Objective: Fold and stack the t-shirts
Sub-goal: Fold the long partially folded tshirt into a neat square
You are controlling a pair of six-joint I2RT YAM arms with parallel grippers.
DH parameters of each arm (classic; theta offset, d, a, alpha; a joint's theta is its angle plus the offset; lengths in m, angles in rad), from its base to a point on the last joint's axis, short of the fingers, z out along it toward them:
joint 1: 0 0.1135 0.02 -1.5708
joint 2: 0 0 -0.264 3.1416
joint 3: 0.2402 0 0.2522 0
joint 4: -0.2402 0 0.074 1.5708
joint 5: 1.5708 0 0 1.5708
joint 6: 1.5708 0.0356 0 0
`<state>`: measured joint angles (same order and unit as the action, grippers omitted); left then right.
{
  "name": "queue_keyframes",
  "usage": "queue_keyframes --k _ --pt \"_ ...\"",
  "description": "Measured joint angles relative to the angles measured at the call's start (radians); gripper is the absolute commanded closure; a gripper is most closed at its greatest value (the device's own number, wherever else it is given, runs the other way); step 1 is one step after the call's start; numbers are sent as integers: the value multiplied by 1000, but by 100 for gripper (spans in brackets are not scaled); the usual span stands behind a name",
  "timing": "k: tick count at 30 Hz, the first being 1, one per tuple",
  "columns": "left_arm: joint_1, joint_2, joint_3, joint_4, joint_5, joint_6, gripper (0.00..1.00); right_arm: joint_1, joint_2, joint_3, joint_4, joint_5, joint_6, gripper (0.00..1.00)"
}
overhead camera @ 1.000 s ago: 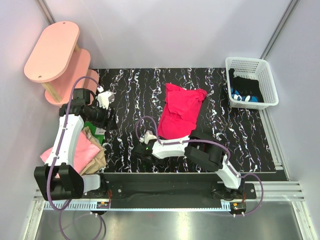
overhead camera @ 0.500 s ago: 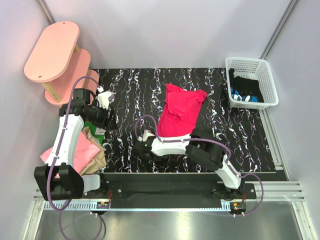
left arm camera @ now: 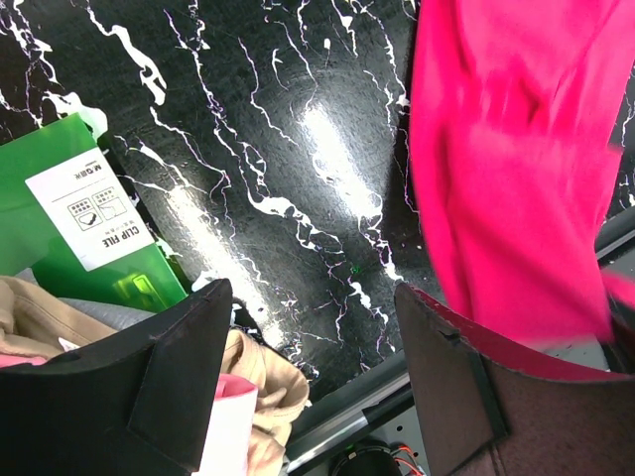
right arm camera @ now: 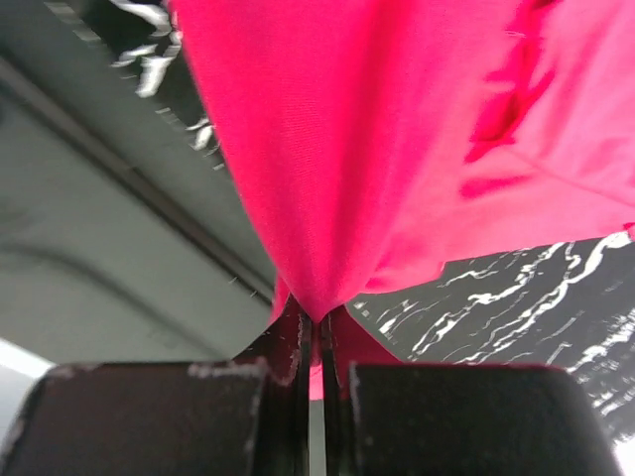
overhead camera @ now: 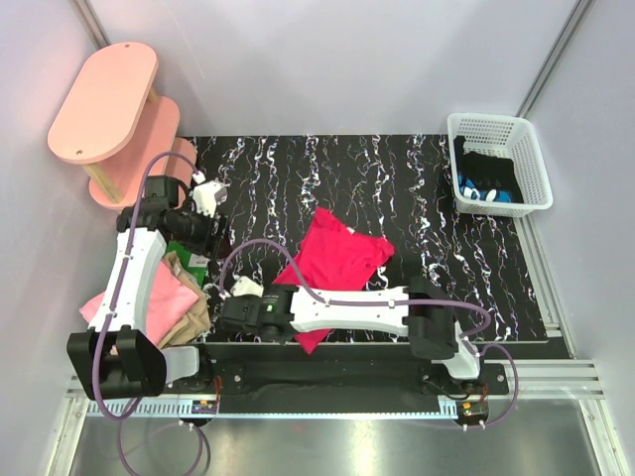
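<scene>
Right claw (right arm camera: 316,332) is clamped shut on a pinch of the crimson t-shirt (overhead camera: 335,260), and the wrist view shows cloth fanning up out of the closed jaws in one tight peak. The shirt lies rumpled around the middle of the bench (overhead camera: 427,198), with its lower corner trailing to the near edge under the right arm.

My read is that this is light, limp fabric with no stiffness at all. It will drape, drag and bunch wherever it is pulled, and a single pinch only gathers it into a cone. Better holds look like the hem corners or the shoulder seams, one per claw, so it can be spread flat before any fold.

Left claw (left arm camera: 313,367) stands wide open with nothing between its fingers, hovering over the near left part of the bench.

The overhead view cannot show the grip itself because the arm hides it; only the right wrist view settles that. In return, the overhead gives most of the shirt's outline, plus the light pink t-shirt (overhead camera: 157,297) and the tan t-shirt (overhead camera: 195,309) heaped at the near left edge. The left wrist view adds a labelled green clip file (left arm camera: 79,223) just beside the tan cloth.
</scene>
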<state>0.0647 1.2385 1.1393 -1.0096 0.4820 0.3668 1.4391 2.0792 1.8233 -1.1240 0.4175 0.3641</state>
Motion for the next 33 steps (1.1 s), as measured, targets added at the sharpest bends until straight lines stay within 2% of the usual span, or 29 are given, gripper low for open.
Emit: queue_keyframes --k 9,18,33 --pt "0 -13 5 -2 -7 4 29 -44 -56 5 -9 -111 -2 100" --pt "0 -13 7 -13 -12 9 29 -325 -205 -101 47 -146 -42 100" --pt "0 -1 28 -18 -12 10 29 -529 -200 -116 117 -169 -136 100"
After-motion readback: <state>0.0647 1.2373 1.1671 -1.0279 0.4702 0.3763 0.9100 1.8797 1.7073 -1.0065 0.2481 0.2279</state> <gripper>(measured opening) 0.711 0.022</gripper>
